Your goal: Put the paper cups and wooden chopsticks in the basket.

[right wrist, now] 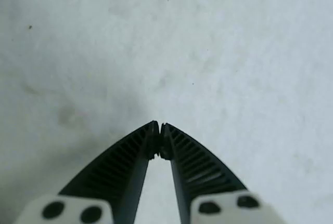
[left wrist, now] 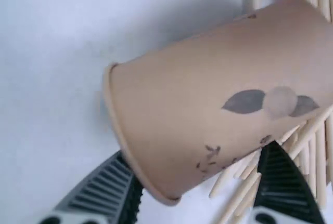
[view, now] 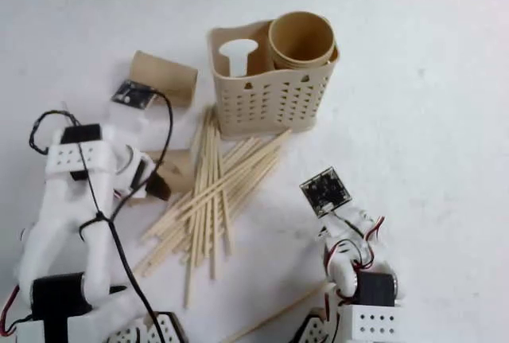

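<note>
Basket (view: 262,100) in the high view holds stacked cups (view: 301,39); another cup (view: 163,78) lies beside it, chopsticks (view: 215,192) piled in front. At the left wrist we see the left gripper (left wrist: 196,153) spread astride a fallen cup (left wrist: 208,104). At the right wrist, the right gripper (right wrist: 158,129) is clenched, empty, over the table (right wrist: 218,37).

the basket (view: 266,92) stood at the far middle of the tabletop (view: 429,104), with the stacked cups (view: 301,39) in its right compartment. a toppled cup (view: 163,77) lay on its side just left of the basket. the chopsticks (view: 215,192) lay heaped in front of the basket, far ends at its base. a third cup (left wrist: 208,115) lay at the heap's left edge, partly over the sticks, between the parted fingers of the left claw (left wrist: 196,151). the right claw (right wrist: 158,126), tips together, hung over bare tabletop right of the heap.
</note>
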Robot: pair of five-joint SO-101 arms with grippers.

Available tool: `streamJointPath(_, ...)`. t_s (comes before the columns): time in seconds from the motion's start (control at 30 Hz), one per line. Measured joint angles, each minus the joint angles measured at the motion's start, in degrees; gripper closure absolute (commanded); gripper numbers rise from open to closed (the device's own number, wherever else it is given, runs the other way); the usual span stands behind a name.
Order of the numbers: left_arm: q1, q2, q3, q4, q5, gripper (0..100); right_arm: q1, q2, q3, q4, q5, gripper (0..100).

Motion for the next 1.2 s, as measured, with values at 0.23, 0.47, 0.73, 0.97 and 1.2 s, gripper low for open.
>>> streamJointPath(0.23, 0.26, 0.0, 5.36, -9.85, 0.0, 92, 0.0, 0.0, 0.0, 0.0, 0.0, 98.1)
streamJointPath(0.47, 0.26, -0.18, 5.45, -12.4, 0.18, 92, 0.0, 0.0, 0.0, 0.0, 0.0, 98.1)
streamJointPath(0.73, 0.26, -0.18, 0.97, -11.52, 0.18, 98, 0.0, 0.0, 0.0, 0.0, 0.0, 98.1)
streamJointPath(0.97, 0.26, -0.18, -14.51, 0.79, 0.18, 98, 0.0, 0.0, 0.0, 0.0, 0.0, 98.1)
streamJointPath(1.2, 0.62, -0.18, -33.32, 13.89, 0.18, 98, 0.0, 0.0, 0.0, 0.0, 0.0, 98.1)
